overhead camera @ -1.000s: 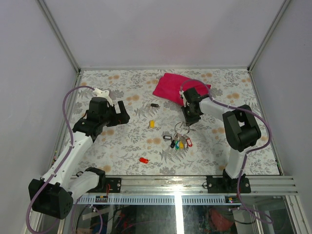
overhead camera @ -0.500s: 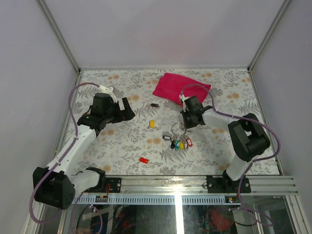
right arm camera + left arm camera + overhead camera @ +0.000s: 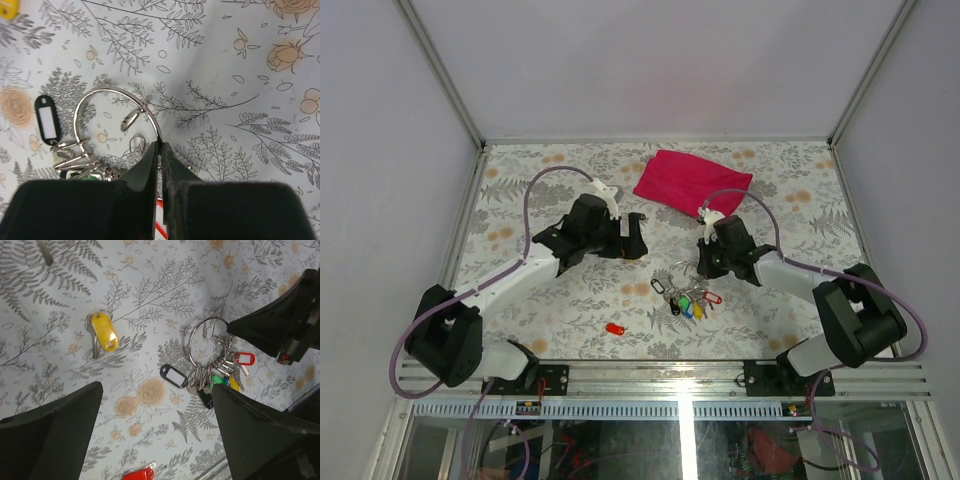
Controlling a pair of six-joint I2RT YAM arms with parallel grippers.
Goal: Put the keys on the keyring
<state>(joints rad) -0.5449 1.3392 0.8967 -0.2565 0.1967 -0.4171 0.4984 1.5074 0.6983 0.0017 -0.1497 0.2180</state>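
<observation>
1. No lettering, brand, number or sign can be read in any view.
2. The white label window of the black tag [image 3: 174,376] beside the keyring [image 3: 190,347] shows no legible writing.
3. The surface [image 3: 570,290] bears only a floral print.

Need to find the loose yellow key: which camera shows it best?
Left wrist: the yellow key shows whole and unobstructed. The right wrist catches only its yellow corner at the top-left edge. In the top view only a sliver of it can be seen; the left gripper seems to cover the rest.
</observation>
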